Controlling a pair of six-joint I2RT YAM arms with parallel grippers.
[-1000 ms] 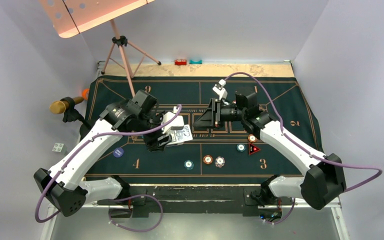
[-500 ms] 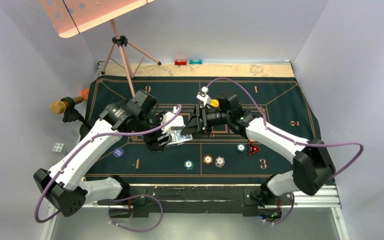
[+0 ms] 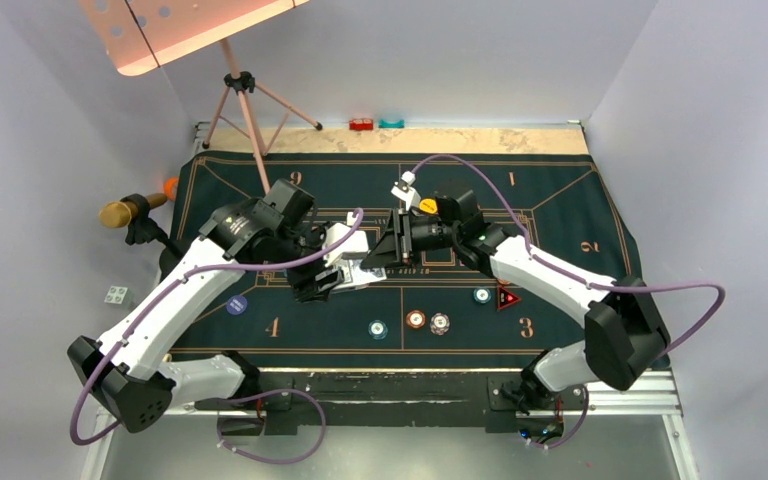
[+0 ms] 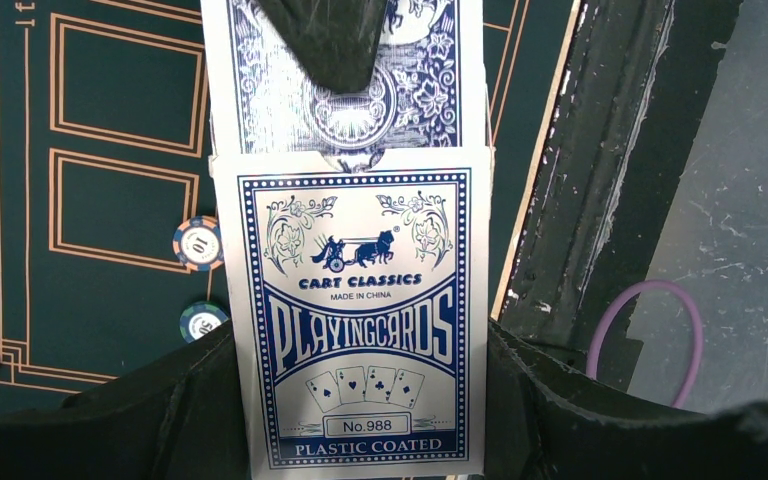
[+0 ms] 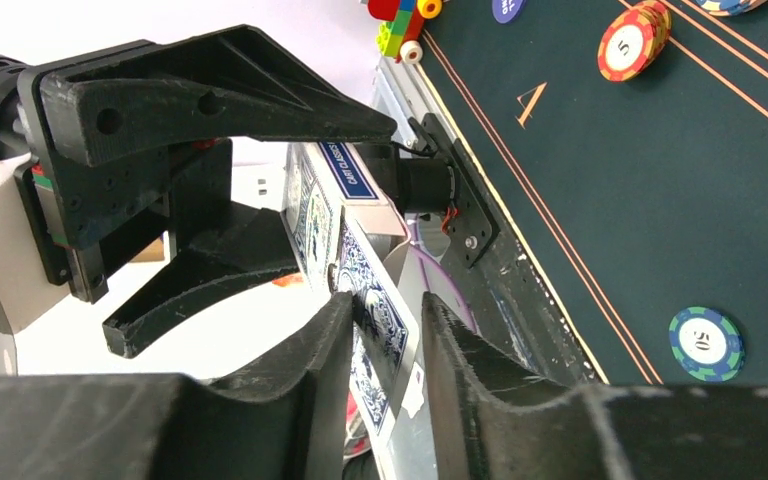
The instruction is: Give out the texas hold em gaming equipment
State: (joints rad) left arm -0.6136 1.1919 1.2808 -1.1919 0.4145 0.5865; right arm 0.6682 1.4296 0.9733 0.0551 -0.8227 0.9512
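The left pincer (image 4: pixel 360 400) clamps the card box (image 4: pixel 355 300). The right pincer (image 5: pixel 390 305) straddles the end of a thin, slippery-looking card (image 5: pixel 372 330); grip unclear.

Camera setup: one overhead, two wrist close-ups

Top view sits high behind the arms (image 3: pixel 180 300), looks down and forward, far enough to take in the whole mat (image 3: pixel 570 190). Left wrist view is very near, looks down past the box (image 4: pixel 360 330) onto mat and table edge (image 4: pixel 600 200). Right wrist view is near and low, faces sideways at the left gripper (image 5: pixel 338 200). All three share box and mat
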